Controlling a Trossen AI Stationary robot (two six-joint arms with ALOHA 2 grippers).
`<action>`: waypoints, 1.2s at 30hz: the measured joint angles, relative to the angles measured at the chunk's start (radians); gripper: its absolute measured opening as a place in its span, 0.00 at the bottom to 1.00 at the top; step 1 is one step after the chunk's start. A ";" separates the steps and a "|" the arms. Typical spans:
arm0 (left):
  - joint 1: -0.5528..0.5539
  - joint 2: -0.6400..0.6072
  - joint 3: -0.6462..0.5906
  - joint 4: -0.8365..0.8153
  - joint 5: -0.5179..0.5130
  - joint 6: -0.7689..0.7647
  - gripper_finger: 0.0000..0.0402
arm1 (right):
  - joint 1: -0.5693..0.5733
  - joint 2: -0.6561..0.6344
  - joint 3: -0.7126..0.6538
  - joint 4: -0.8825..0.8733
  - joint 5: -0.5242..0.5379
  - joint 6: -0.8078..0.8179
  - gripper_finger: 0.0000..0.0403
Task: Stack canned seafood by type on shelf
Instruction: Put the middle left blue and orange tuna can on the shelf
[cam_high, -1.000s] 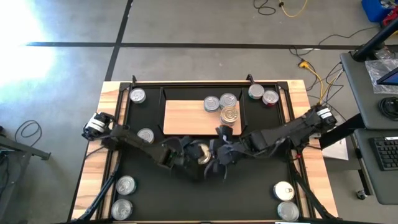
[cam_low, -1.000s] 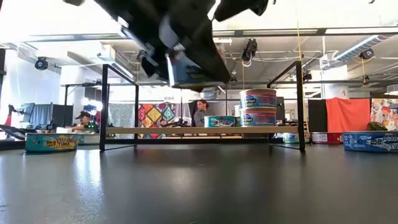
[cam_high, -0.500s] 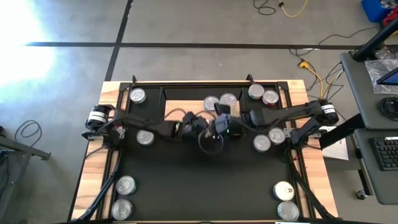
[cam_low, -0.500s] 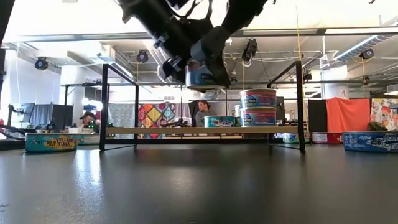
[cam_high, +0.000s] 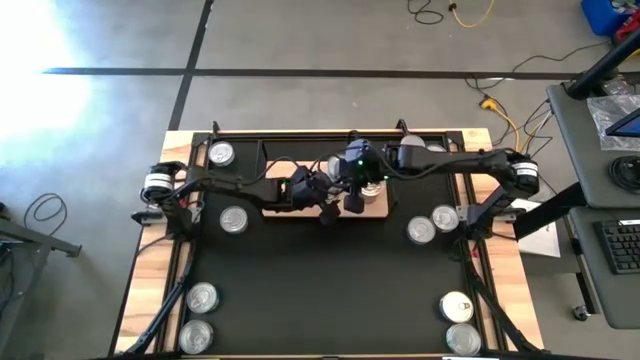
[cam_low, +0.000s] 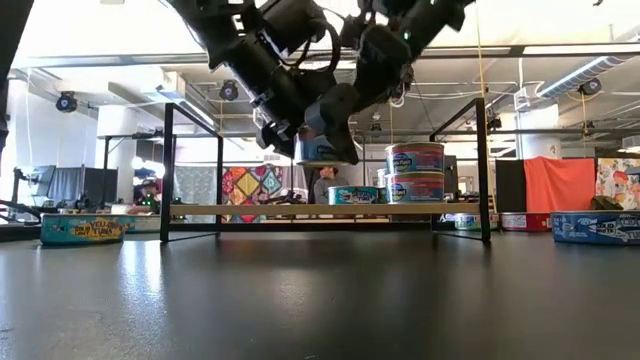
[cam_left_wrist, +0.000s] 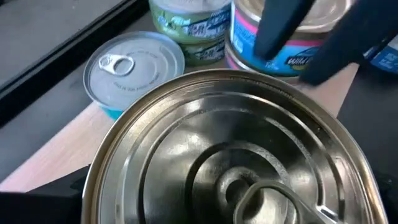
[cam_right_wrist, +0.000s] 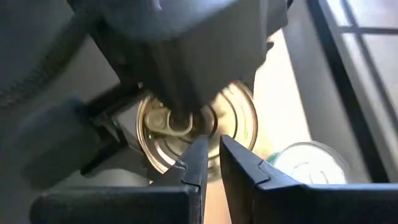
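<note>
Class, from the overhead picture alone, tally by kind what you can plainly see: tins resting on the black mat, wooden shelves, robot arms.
Tins on the mat: 8
Wooden shelf: 1
Robot arms: 2
Total: 11

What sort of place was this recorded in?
Probably a robotics lab or workshop: bare concrete floor, loose cables on it, exposed ceiling ducts, and a desk with a keyboard beside the table.
</note>
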 joint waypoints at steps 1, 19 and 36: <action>0.002 0.000 -0.004 -0.001 0.000 -0.006 0.93 | -0.004 0.012 -0.016 0.018 -0.010 0.000 0.08; 0.032 0.127 0.015 0.041 0.038 0.021 0.99 | -0.049 0.149 -0.065 0.157 -0.052 -0.052 0.08; 0.026 0.105 0.087 -0.163 0.048 0.106 0.99 | -0.073 0.165 -0.080 0.106 -0.049 -0.132 0.08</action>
